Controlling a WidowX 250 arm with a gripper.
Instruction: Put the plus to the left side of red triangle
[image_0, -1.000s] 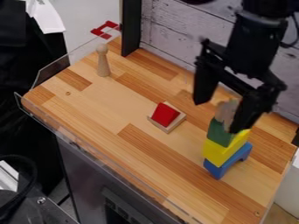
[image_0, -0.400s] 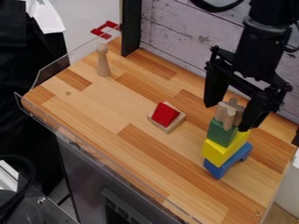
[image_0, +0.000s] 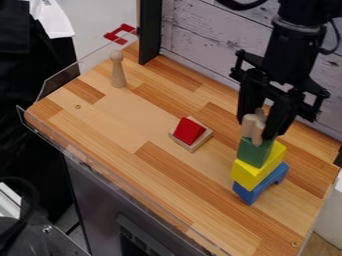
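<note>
Strip-patterned wooden bench (image_0: 143, 115), shown at a slant before a wall of whitewashed, wood-grained boards (image_0: 200, 37). Clear plastic guards (image_0: 63, 82) line its left end and near long edge; a black upright post (image_0: 150, 32) stands at the far edge. Toward the right of the bench rises a tower of blocks: at the bottom a blue bridge-shaped block (image_0: 275, 176), on it a yellow block (image_0: 248, 175), and on that a green block (image_0: 254, 152). Uppermost, directly above the green block, is the plain wooden plus (image_0: 253, 125), partly hidden by the black claw (image_0: 257, 129), which hangs down from the upper right. Its two fingers are drawn in on opposite sides of the plus and grip it between them. Near the middle of the bench, a red triangular prism (image_0: 189, 131) rests on a square, pale wooden base (image_0: 196, 144), well apart from the tower; the plus lies to the right of this prism in the view. Farther back, at the upper left, a round-headed, pale wooden peg figure (image_0: 117, 72) stands upright.
</note>
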